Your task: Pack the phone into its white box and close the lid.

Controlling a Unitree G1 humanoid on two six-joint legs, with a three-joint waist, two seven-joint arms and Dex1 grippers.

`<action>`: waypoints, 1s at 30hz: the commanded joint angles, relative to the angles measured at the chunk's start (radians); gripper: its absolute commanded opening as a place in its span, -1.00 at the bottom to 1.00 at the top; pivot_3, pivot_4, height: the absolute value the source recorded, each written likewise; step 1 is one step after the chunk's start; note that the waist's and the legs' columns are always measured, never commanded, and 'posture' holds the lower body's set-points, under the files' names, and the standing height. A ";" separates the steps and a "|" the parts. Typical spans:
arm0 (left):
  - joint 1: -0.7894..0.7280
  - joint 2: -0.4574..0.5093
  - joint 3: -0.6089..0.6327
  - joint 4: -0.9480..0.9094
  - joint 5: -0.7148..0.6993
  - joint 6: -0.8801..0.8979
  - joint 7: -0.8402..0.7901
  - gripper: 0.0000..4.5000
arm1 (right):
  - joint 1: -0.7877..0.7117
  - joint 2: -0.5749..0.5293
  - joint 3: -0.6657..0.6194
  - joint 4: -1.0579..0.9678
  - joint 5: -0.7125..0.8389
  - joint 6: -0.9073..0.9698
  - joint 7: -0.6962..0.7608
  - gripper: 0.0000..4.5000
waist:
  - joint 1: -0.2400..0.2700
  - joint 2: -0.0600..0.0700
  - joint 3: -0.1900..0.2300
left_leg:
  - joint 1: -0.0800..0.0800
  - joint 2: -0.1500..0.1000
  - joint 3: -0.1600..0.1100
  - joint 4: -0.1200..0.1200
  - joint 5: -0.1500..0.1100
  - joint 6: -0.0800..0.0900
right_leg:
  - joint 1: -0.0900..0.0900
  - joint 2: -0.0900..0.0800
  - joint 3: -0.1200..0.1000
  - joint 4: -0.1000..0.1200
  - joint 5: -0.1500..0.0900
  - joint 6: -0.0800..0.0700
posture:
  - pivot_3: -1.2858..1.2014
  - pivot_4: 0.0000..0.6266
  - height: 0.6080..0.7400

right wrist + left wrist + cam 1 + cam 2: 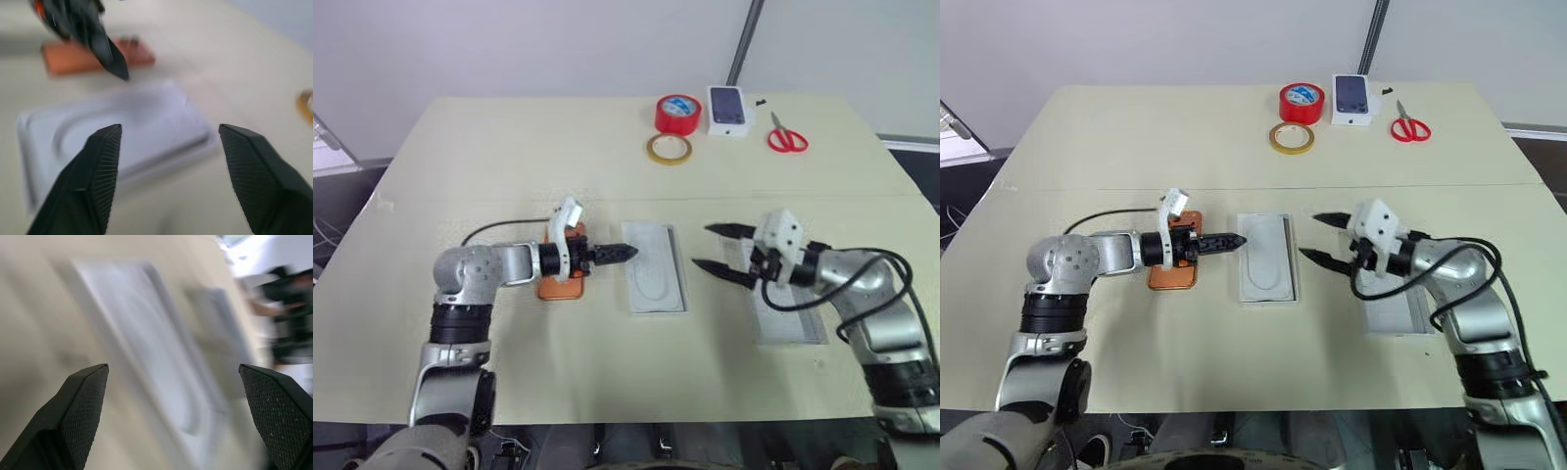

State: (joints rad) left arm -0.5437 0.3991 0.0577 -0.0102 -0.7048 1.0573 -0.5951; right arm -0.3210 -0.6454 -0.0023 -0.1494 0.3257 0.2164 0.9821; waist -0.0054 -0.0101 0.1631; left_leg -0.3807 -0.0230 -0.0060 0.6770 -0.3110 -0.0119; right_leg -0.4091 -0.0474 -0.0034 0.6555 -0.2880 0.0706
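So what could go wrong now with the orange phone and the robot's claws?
The phone lies partly under the left claw, so a careless move might knock or scrape it. The white box holds an insert, which could block the phone from sitting flat. The right claw hovers beside the box and might bump it, while the lid waits under that arm.

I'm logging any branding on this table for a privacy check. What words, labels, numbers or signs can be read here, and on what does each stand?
No text can be read in these pictures.
Red tape roll: a pale blue label on its top face, print too small to read.
Small white box: a dark phone picture on its top, no legible lettering.
Phone, white box, scissors, yellow tape ring: no markings visible.
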 commanded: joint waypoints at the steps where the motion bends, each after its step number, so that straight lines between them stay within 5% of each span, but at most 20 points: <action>1: 0.044 0.058 0.001 -0.055 0.108 -0.271 -0.097 1.00 | -0.025 0.049 0.078 -0.028 -0.062 -0.019 -0.048 -0.31 | -0.002 0.000 0.000 | 0.000 0.000 0.000 -0.001 0.000 0.000 | 0.000 0.000 0.000 -0.001 0.000 0.000 | 0.03 -0.52 1.00; 4: 0.134 0.147 -0.051 -0.067 0.249 -0.524 -0.195 1.00 | -0.055 0.083 0.177 0.014 -0.175 -0.053 -0.083 -0.99 | -0.005 0.000 0.000 | -0.002 0.000 0.000 -0.001 0.000 0.000 | -0.002 -0.001 0.000 -0.001 0.000 0.000 | 0.03 -0.52 1.00; 7: 0.238 0.184 -0.069 -0.096 0.292 -0.706 -0.296 1.00 | -0.090 0.083 0.256 0.068 -0.304 -0.082 -0.124 -0.99 | -0.006 0.001 0.000 | -0.003 0.000 0.001 -0.001 -0.001 0.002 | -0.003 -0.001 0.000 -0.002 0.000 0.000 | 0.03 -0.52 1.00; 9: 0.286 0.175 -0.032 -0.132 0.221 -0.668 -0.318 1.00 | -0.110 0.070 0.313 0.083 -0.375 -0.089 -0.120 -0.99 | -0.004 0.001 0.000 | -0.004 0.000 0.001 0.000 -0.003 0.005 | -0.003 -0.002 0.000 -0.003 0.000 -0.001 | 0.03 -0.52 1.00; 21: 0.298 0.134 0.008 -0.129 0.232 -0.735 -0.289 1.00 | -0.187 -0.047 0.352 0.048 -0.383 -0.011 0.085 -0.99 | -0.005 0.001 0.000 | -0.011 0.000 0.000 0.004 -0.004 0.009 | -0.010 -0.002 -0.001 0.002 0.000 0.000 | 0.03 -0.52 1.00; 30: 0.299 0.127 -0.004 -0.121 0.240 -0.760 -0.300 1.00 | -0.189 0.026 0.307 0.015 -0.333 0.048 0.038 -0.99 | -0.006 0.001 0.000 | -0.011 0.000 0.000 0.004 -0.004 0.009 | -0.011 -0.001 -0.001 0.005 0.000 0.000 | 0.03 -0.52 1.00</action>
State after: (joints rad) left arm -0.2354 0.5231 0.0434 -0.1054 -0.4583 0.3111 -0.8893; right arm -0.4962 -0.6252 0.3310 -0.0940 -0.0099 0.2595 1.0380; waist -0.0113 -0.0090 0.1634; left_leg -0.3914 -0.0232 -0.0055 0.6816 -0.3153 -0.0031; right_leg -0.4202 -0.0489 -0.0040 0.6609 -0.2878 0.0704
